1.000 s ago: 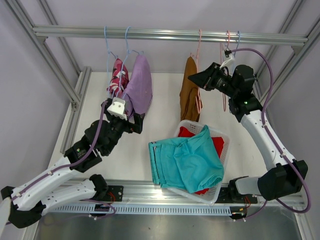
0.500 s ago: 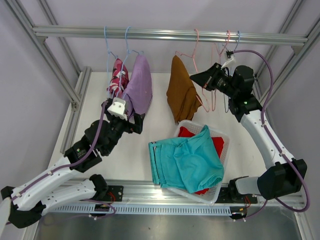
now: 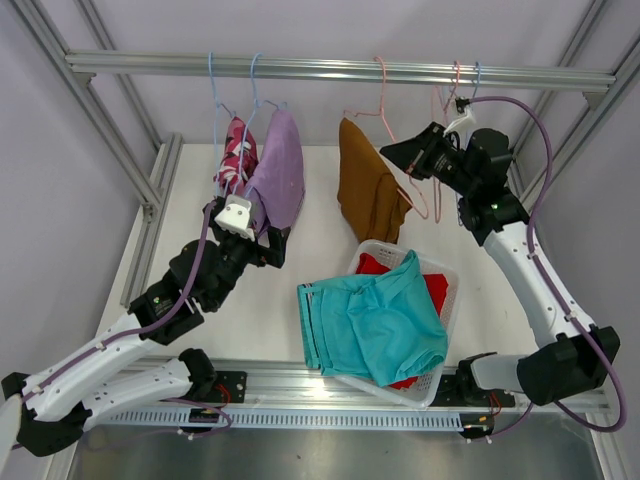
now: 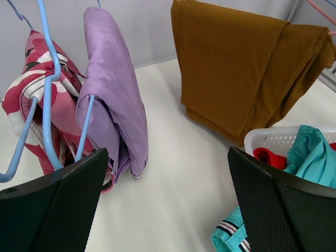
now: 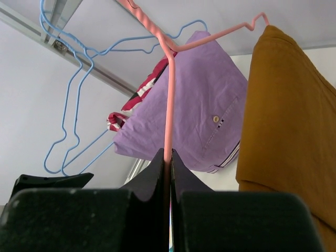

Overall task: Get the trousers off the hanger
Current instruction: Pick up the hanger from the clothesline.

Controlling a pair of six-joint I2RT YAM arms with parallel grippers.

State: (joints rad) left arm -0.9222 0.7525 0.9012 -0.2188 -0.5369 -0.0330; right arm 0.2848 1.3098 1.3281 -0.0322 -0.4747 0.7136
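Clamped flat together on the wire of the pink hanger (image 5: 169, 100): right fingers (image 5: 155, 170), the wire running up out of the seam between them. Draped over that hanger just left of the grip, rust-brown trousers (image 5: 289, 131), folded and hanging off the rail (image 3: 340, 68) above the table (image 3: 320, 235), lower hem just behind the white basket (image 3: 372, 247). Spread wide and holding nothing: left fingers (image 4: 63, 205), high over the table and pointed at the gap between the garments. Close ahead of the left-hand finger, lilac trousers (image 4: 113, 100) on a blue hanger (image 4: 48, 105), touching the pink-white-black camouflage trousers (image 4: 29, 100) hung beside them. On the lilac pair, a small button (image 5: 216, 119) and a striped trim at the edge, too small to read. Piled in the basket, teal trousers (image 3: 375, 320) spilling over its near-left rim, over red trousers (image 3: 375, 264) showing at the back; a striped band on the teal waistband. Open table between the lilac and rust-brown pairs; frame posts close on both sides, and two more thin hangers (image 3: 457, 80) on the rail near the right arm.
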